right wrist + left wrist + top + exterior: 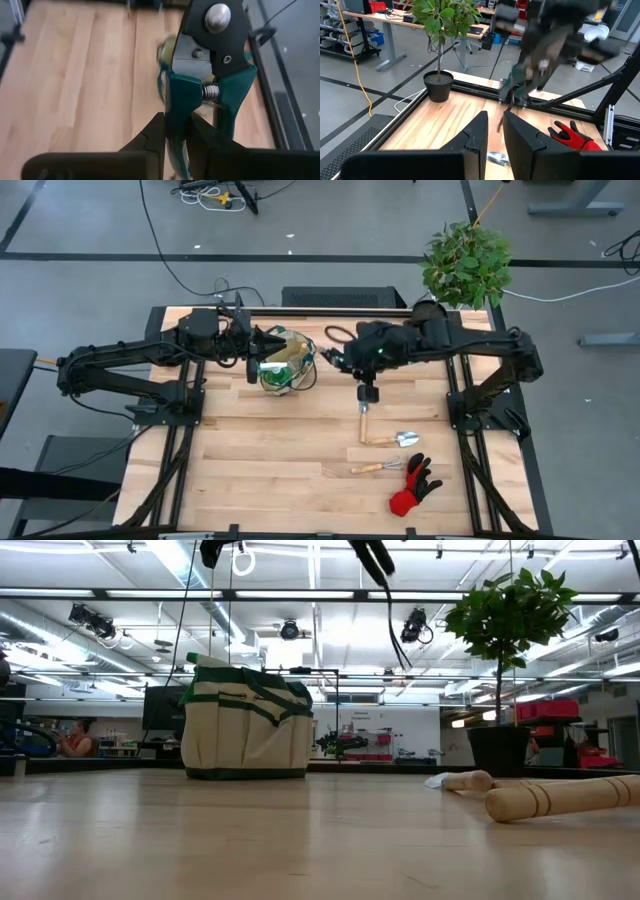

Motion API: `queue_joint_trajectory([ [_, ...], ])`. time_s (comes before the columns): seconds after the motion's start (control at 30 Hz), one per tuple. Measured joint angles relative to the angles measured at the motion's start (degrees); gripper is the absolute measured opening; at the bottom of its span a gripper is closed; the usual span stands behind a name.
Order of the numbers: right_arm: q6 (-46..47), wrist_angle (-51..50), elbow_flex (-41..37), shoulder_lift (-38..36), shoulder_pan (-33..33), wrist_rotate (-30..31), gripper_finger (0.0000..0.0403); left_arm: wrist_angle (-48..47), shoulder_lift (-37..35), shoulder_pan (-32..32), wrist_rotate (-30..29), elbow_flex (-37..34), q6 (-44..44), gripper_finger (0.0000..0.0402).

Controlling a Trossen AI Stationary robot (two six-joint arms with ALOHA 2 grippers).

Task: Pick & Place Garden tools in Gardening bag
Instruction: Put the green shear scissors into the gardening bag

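The pruning shears [207,95], green-handled, hung clamped by one handle in the right end effector [175,132], above the desk [250,450] just right of the gardening bag [285,362]. This looked like the carry step; next, the shears must travel over the bag's mouth and be released. The left end effector [492,137], narrow and empty, hovered beside the bag.

Wooden table [260,450], cloth bag [245,725], metal-bladed shears [212,55]
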Motion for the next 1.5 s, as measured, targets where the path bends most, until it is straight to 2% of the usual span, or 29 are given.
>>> queue_joint_trajectory([
  [0.13, 0.05, 3.61, 2.18, -1.21, -0.76, 0.0, 0.0051, 0.0, 0.0, 0.0, -0.01, 0.0, 0.0, 0.0064],
  [0.4, 0.35, 9.94, 0.71, -7.42, -2.63, 0.0, 0.0051, 0.02, 0.0, 0.0, 0.01, 0.0, 0.0, 0.0064],
  [1.03, -0.41, 10.12, 0.12, -16.39, -3.63, -0.04, 0.0051, 0.1, 0.0, 0.0, 0.01, 0.0, -0.17, 0.0064],
  [1.5, -0.61, 10.43, -0.08, -17.25, -3.65, -1.79, 0.0051, 2.54, 0.0, 0.0, -0.01, 0.0, 0.46, 0.0064],
])
